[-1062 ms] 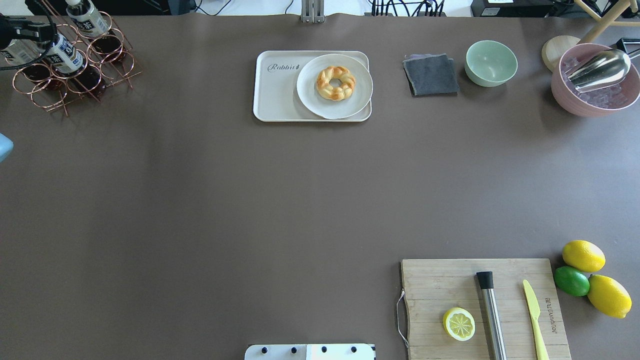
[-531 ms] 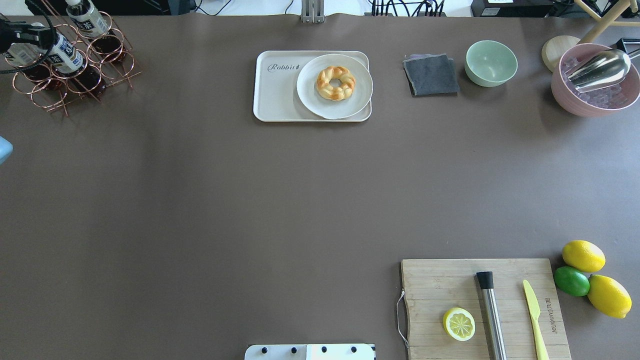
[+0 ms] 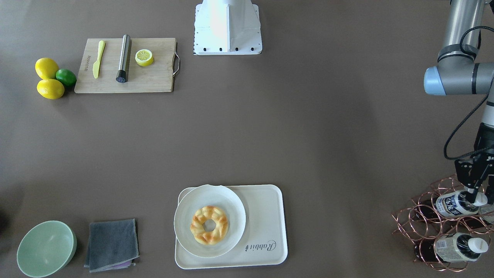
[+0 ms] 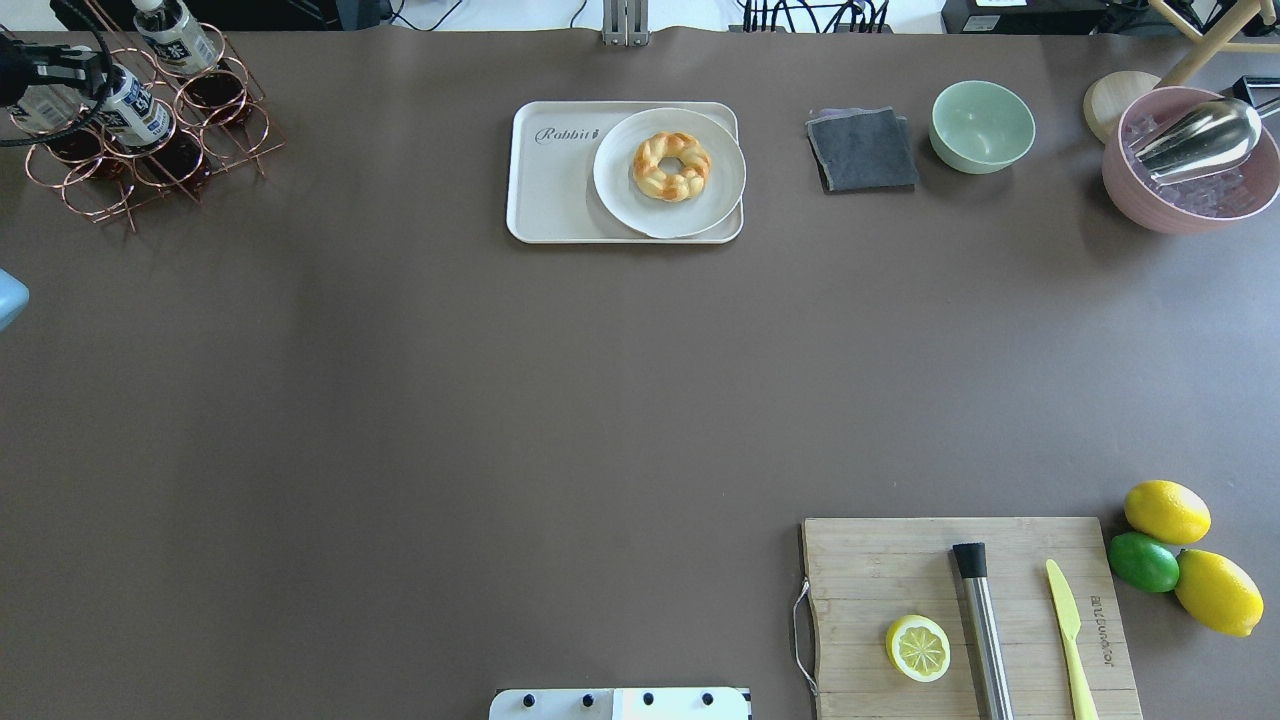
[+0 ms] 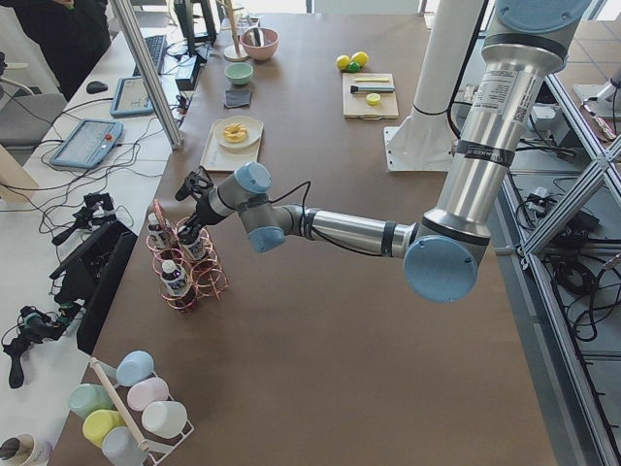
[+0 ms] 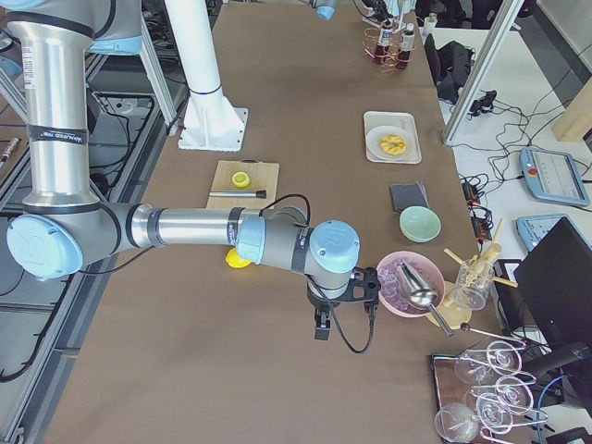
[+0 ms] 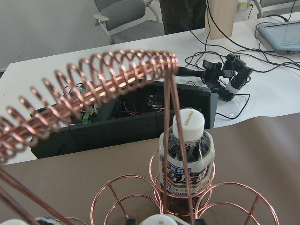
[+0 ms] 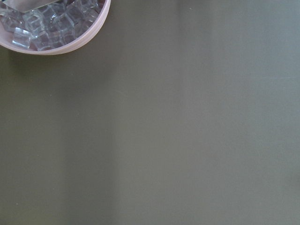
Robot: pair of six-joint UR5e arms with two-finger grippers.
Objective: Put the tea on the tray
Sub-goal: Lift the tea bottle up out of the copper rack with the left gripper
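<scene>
Left gripper straddles tea cap in copper rack; whether clamped, cannot tell

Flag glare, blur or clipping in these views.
Exterior front-facing: robot base blown out white. Overhead exterior: metal scoop glares, pale bands run down the table. Left wrist: nearest copper rack coil soft, bottle cap sharp. Right wrist: mostly bare table, ice bowl cut off at the corner.

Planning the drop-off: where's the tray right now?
In the overhead view the tray sits near the middle of the table's far edge, left of the grey cloth. The plate with the ring pastry sits on its right half.
</scene>
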